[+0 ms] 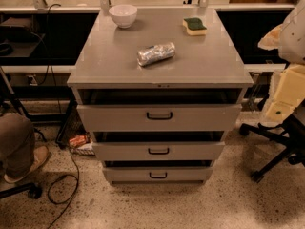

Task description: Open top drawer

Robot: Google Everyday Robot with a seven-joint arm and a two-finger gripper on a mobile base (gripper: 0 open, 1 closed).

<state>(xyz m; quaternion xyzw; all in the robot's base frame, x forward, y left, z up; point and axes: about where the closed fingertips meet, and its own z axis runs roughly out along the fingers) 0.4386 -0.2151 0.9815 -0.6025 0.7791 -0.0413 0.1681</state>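
The grey metal cabinet (159, 68) stands in the middle of the camera view with three drawers. The top drawer (159, 117) is the widest and tallest, with a small black bar handle (159, 115) at its centre. Its front stands a little forward of the cabinet top, with a dark gap above it. Two narrower drawers (158, 151) sit below it. My gripper (285, 97), a pale yellowish-white shape on the arm, is at the right edge, to the right of the top drawer and apart from the handle.
On the cabinet top are a white bowl (123, 15), a yellow-green sponge (194, 26) and a silver can lying on its side. A black chair base (274, 149) stands at the right. A person's leg and shoe (21, 149), cables (62, 185) and a snack bag (78, 141) are at the left.
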